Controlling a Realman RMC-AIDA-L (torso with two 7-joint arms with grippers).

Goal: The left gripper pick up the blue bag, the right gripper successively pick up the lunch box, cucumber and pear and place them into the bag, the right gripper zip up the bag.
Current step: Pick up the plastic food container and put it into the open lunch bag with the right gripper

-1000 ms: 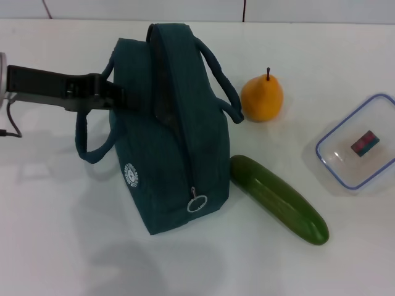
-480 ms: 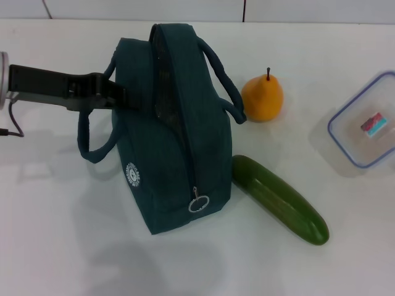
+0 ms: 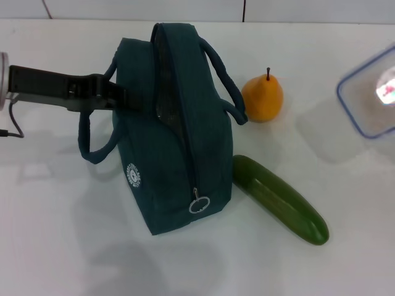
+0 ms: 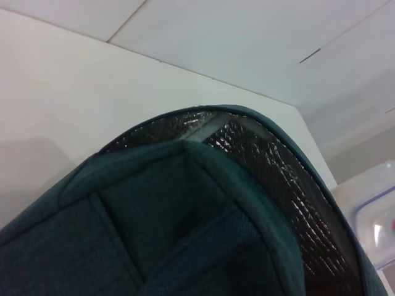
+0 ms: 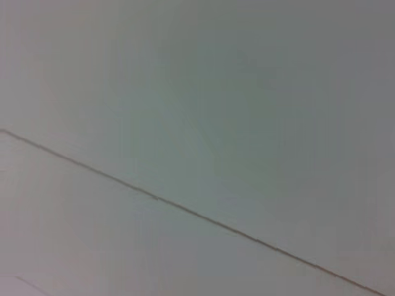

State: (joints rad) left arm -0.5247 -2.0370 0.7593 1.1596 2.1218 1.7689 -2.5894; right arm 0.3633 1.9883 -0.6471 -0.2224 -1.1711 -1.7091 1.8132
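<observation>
Left gripper [image 3: 117, 97] clamped, seemingly, on blue bag [image 3: 176, 132] rim; lunch box [image 3: 370, 92] lifted off table [image 3: 55, 216]; right gripper's fingers unseen.

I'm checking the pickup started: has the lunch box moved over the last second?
Yes. The lunch box has moved up and toward the right edge of the head view, farther from the pear, which stayed put.
</observation>
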